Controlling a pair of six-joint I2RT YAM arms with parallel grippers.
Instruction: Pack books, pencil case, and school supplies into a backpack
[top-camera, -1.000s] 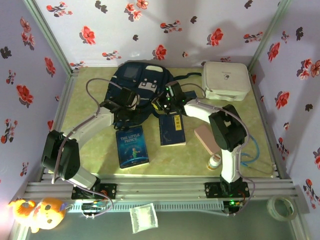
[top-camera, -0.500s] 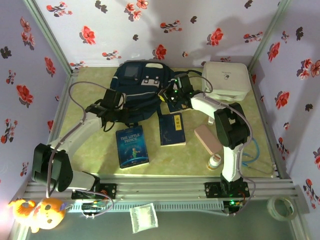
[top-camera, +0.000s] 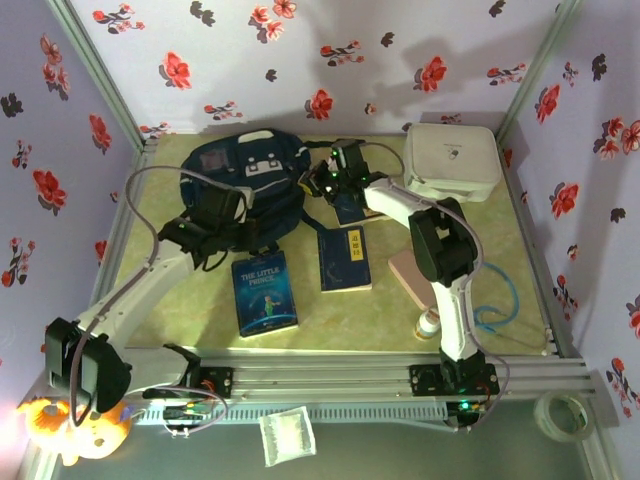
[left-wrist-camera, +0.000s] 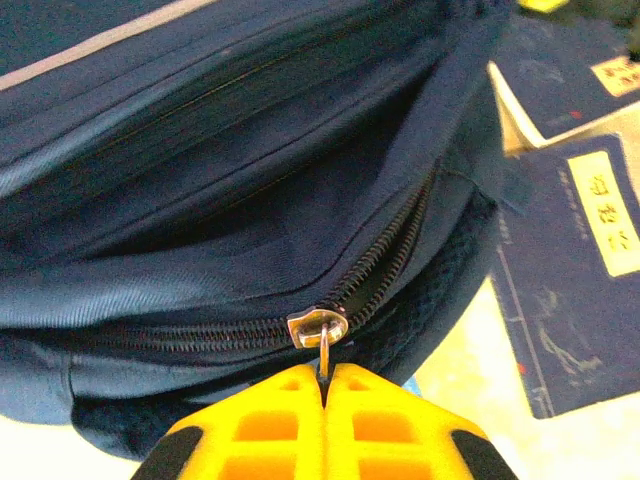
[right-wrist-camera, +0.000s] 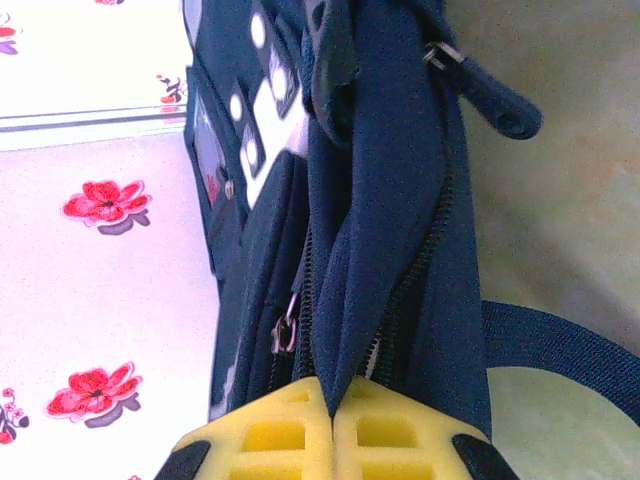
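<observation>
- Backpack (top-camera: 245, 175): soft navy fabric, rounded outline, two pale grey buckle tabs, one thin white stripe; flat at the far middle of the pale green table (top-camera: 330, 320).
- Left gripper (left-wrist-camera: 325, 385): ribbed yellow fingers pressed together on the small metal zipper pull (left-wrist-camera: 320, 328) at the backpack's near edge.
- Right gripper (right-wrist-camera: 331, 400): yellow fingers pinched tight on a fold of backpack fabric beside the zipper teeth.
- Main compartment not gaping, zipper parted only in a narrow slit, no lining in sight.
- Three thin, flat, dark-blue paperbacks, all out on the table: Little Prince book (top-camera: 265, 292) nearest the front, yellow-label book (top-camera: 345, 258) just right of it, third book (top-camera: 350, 208) partly under the right arm.
- One pinkish-tan pencil case (top-camera: 405, 272), rounded oblong, on the table right of the books, partly hidden by the right arm.
- One white rounded box (top-camera: 452, 160) at the far right; one small white bottle (top-camera: 430, 322) near the pencil case.
</observation>
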